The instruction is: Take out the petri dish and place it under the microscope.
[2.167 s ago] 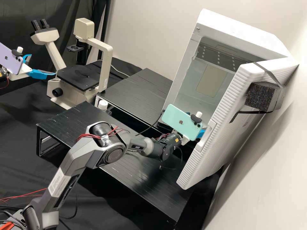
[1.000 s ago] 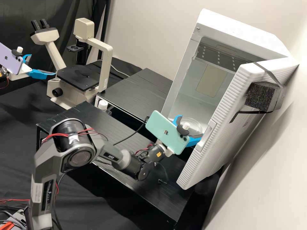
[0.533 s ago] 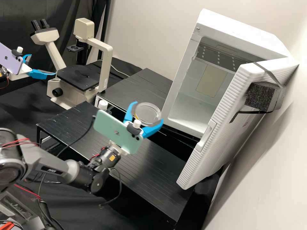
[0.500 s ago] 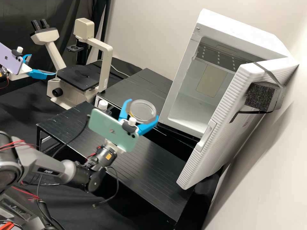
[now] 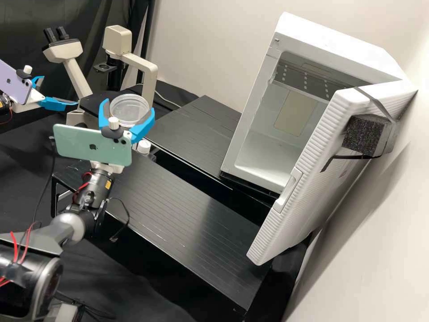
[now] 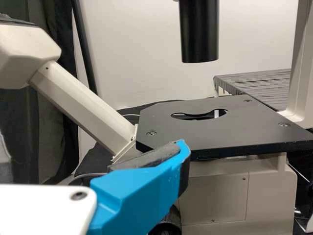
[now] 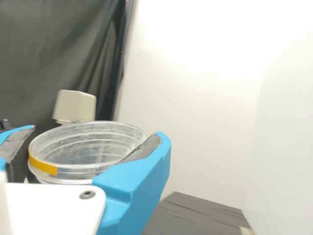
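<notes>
Hanging parted with nothing between its fingers, the left gripper [image 5: 59,90] sits beside the microscope [image 5: 79,79], near its dark stage [image 6: 205,134]. Risk there: if the right gripper comes in wide, the two could clash over the stage's near edge. The black tube [image 6: 199,34] hangs over the stage opening, so a dish brought in too high likely clips it; too low and it catches the stage edge. Next in line, the right gripper [image 5: 128,107] is clamped around the sides of the petri dish [image 5: 129,103], which overlaps the stage in the high view; can't tell if it's over it or short of it. The microscope's pale upright [image 5: 151,78] is close to that line as well, so a sloppy swing could knock the rim. The dish is round, clear and thin-walled: too much squeeze may pop it out or flex it, too little may let it slip or rotate. Letting go off-centre or tilted could leave it off the stage opening. The white-capped bottle [image 5: 144,146] is near the right gripper in the high view, possible bump if the arm dips. Far right, the white cabinet [image 5: 348,47] has its door [image 5: 304,174] open; low risk, dish is already out.
</notes>
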